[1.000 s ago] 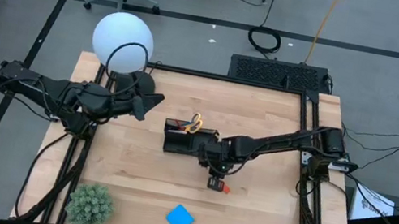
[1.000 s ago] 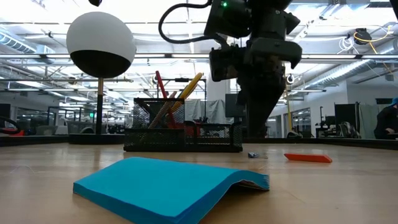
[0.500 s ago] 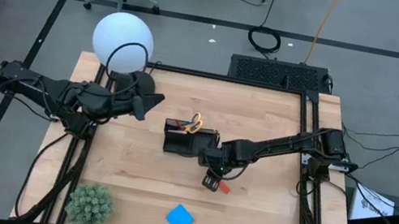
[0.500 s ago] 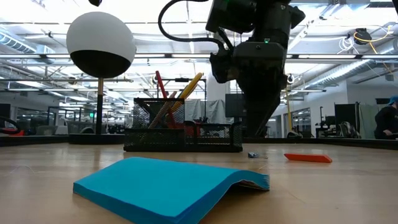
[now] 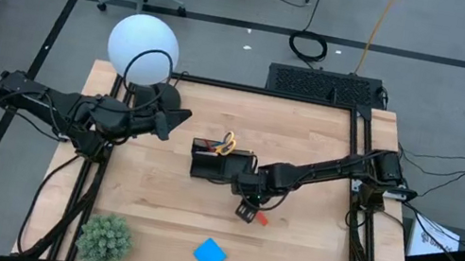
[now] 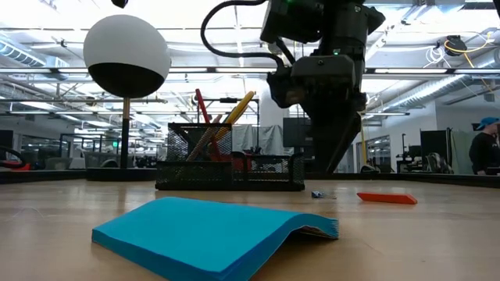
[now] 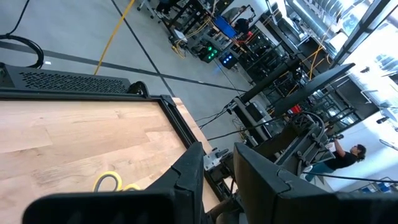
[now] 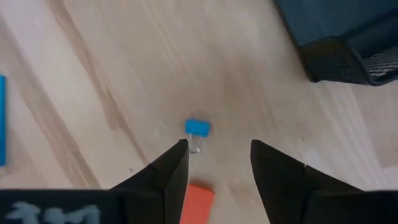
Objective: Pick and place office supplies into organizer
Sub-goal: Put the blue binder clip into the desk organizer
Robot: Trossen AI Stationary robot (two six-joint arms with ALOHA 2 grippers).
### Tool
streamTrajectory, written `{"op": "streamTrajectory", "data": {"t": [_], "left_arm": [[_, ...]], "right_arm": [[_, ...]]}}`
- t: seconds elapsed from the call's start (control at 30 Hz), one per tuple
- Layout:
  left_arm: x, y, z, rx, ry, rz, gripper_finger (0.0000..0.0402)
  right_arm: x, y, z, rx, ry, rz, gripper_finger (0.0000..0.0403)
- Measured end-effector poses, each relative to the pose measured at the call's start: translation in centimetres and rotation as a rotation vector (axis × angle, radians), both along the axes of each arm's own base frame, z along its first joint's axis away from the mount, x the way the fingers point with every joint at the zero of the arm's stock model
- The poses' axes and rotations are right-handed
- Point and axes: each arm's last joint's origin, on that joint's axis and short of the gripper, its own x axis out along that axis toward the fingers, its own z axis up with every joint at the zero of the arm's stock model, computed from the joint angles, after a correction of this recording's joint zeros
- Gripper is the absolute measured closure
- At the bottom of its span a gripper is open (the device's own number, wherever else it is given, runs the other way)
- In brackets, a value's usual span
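Hovering right pincer [image 8: 214, 163], parted (matte black), flat orange eraser [image 8: 198, 201], woodgrain table [image 8: 99, 74]

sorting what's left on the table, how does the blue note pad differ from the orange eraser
The blue note pad is larger and square; the orange eraser is a small bar. The pad lies alone near the table's front edge, the eraser just beside the right hand, close to the organizer. Both rest on the wood, outside the organizer.

You are looking straight down over the desk [image 5: 304, 162] and level across it, both views sharing the organizer [image 5: 213, 162].
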Motion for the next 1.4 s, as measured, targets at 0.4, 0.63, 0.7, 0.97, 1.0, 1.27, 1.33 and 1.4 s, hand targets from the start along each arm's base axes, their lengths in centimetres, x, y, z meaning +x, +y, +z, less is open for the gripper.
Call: {"op": "streamTrajectory", "data": {"t": [0.4, 0.63, 0.7, 0.97, 1.0, 1.27, 1.33, 1.4], "left_arm": [[0.0, 0.0, 0.0, 0.000, 0.000, 0.000, 0.0321], [0.0, 0.0, 0.0, 0.000, 0.000, 0.000, 0.0321], [0.0, 0.0, 0.0, 0.000, 0.000, 0.001, 0.0321], [0.0, 0.0, 0.0, -0.001, 0.000, 0.000, 0.0321], [0.0, 0.0, 0.0, 0.000, 0.001, 0.000, 0.0321], [0.0, 0.0, 0.0, 0.000, 0.000, 0.000, 0.0321], [0.0, 0.0, 0.0, 0.000, 0.001, 0.000, 0.0321], [0.0, 0.0, 0.0, 0.000, 0.000, 0.000, 0.0321]], "right_arm": [[1.8, 0.5, 0.1, -0.048, 0.037, -0.043, 0.0243], [1.8, 0.5, 0.1, -0.052, 0.031, -0.005, 0.0242], [1.8, 0.5, 0.1, -0.052, 0.031, -0.005, 0.0243], [0.9, 0.5, -1.4, 0.000, 0.070, -0.025, 0.0230], [0.7, 0.5, -1.6, 0.016, 0.084, -0.031, 0.0228], [0.4, 0.7, -2.1, 0.078, 0.108, -0.060, 0.0202], [0.5, 0.7, -2.0, 0.081, 0.098, -0.059, 0.0193], [0.6, 0.7, -2.0, 0.085, 0.090, -0.059, 0.0183]]}}
